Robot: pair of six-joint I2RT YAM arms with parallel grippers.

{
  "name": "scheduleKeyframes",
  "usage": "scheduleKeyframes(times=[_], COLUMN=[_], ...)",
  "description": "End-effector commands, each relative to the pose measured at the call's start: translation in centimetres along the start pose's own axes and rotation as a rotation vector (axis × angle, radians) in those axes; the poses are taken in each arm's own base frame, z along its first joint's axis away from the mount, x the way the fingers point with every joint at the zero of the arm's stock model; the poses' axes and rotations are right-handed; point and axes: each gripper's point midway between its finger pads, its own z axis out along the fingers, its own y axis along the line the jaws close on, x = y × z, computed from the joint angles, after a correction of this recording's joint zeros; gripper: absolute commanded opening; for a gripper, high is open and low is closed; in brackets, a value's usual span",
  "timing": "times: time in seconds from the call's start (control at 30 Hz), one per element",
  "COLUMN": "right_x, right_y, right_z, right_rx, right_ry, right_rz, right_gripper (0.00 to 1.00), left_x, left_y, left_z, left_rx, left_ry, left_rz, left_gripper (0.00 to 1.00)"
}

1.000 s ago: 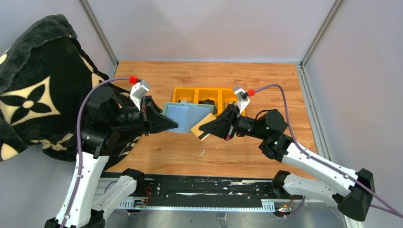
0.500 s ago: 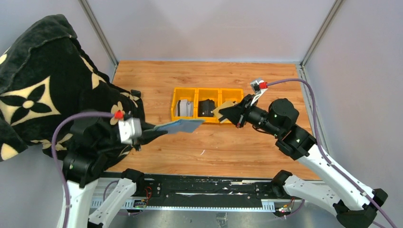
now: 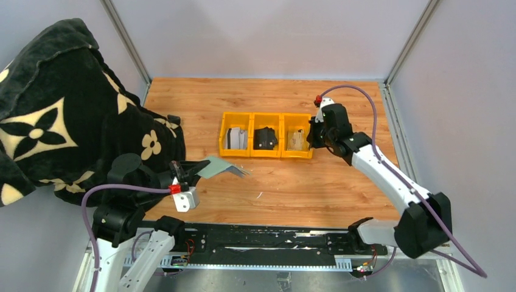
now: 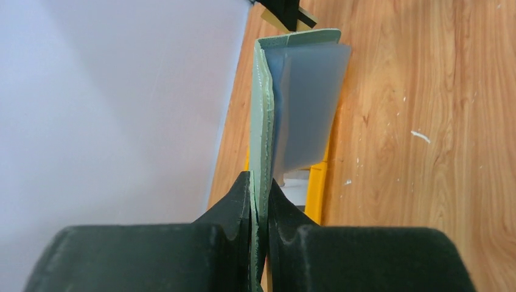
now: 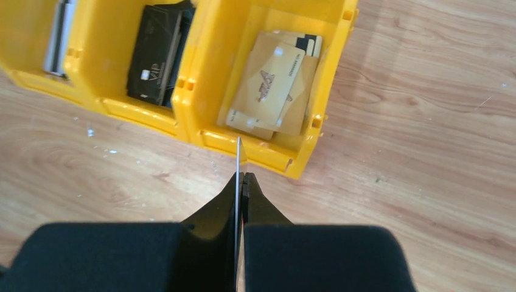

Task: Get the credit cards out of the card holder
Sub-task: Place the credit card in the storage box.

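My left gripper point(image 3: 190, 171) is shut on the sage-green card holder point(image 3: 214, 166) and holds it above the table at the near left. In the left wrist view the card holder point(image 4: 263, 121) stands edge-on between the fingers, and a pale translucent inner sleeve point(image 4: 307, 109) hangs open. My right gripper point(image 3: 312, 139) is shut on a thin credit card seen edge-on point(image 5: 238, 155), at the near rim of the yellow tray's point(image 3: 266, 154) right compartment. Tan-gold cards point(image 5: 274, 82) lie in that compartment. Grey-silver cards point(image 5: 58, 36) stand in the left one.
A black item point(image 5: 152, 52) lies in the tray's middle compartment. A black blanket with cream flowers point(image 3: 55, 109) is heaped at the left, close behind my left arm. Grey walls with metal posts enclose the wooden table point(image 3: 341, 97).
My left gripper has pulled back to the near left with the card holder. My right gripper has carried the tan card from the table's middle to the tray's right compartment.
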Motion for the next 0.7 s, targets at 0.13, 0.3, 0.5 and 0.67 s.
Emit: scheduleKeyframes(times=[0.13,0.3,0.5,0.67], right_x=[-0.2,1.8,2.9,3.3], right_y=[0.0,0.8,2.3,2.9], right_z=[4.3,6.1,8.1,9.7], right_rx=[-0.061,-0.122,-0.232,-0.286], right_ry=[0.113,0.224,0.273,0.322], right_rz=[-0.13,-0.129,-0.134,-0.163], right_gripper=[0.0,0.0,0.01,0.04], left_x=[1.8,3.9,6.7,9.1], left_y=[-0.9,-3.4,-6.2,-8.5], left_z=[0.3,0.8,1.5,1.9], left_rx=[0.027,0.131,0.247,0.396], left_ry=[0.027,0.065,0.115,0.191], left_rz=[0.184,0.145,0.109,0.107], left_gripper=[0.0,0.0,0.0,0.0])
